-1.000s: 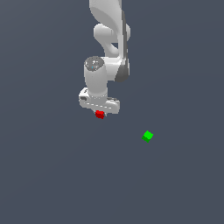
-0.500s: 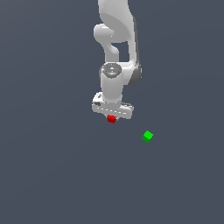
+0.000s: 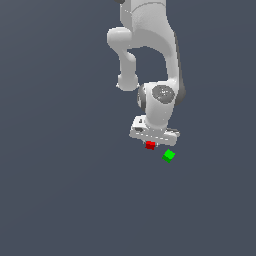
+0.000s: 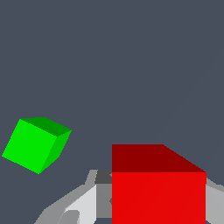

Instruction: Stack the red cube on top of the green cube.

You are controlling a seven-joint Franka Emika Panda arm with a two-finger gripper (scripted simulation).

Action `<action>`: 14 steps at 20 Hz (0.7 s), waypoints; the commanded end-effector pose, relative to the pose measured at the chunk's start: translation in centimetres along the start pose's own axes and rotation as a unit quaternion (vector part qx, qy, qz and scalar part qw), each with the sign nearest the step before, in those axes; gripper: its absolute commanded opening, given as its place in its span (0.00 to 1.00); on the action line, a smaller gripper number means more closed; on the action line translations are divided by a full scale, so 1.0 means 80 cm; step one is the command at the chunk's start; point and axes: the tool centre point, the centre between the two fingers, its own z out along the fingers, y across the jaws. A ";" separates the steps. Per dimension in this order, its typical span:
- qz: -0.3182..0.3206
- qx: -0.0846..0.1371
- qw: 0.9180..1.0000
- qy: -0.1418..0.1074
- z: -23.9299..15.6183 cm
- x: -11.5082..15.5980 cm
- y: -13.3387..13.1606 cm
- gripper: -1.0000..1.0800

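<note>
In the exterior view my white gripper is shut on the red cube, which pokes out just under the hand. The green cube lies on the grey floor a short way toward the exterior view's right of the red one and slightly lower in the picture, apart from it. The wrist view shows the red cube large and close between my grey fingers, with the green cube off to one side, tilted relative to the red one. My fingertips are mostly hidden by the red cube.
Plain dark grey floor surrounds both cubes. The white arm rises above the hand.
The arm has carried the red cube toward the exterior view's right and lower in the picture, closing most of the gap to the green cube. The green cube has stayed put.
</note>
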 end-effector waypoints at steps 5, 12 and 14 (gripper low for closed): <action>0.001 0.000 1.000 0.000 0.015 0.007 -0.073 0.00; 0.001 0.000 1.000 0.001 0.023 0.013 -0.112 0.00; 0.001 0.000 1.000 0.001 0.024 0.014 -0.117 0.00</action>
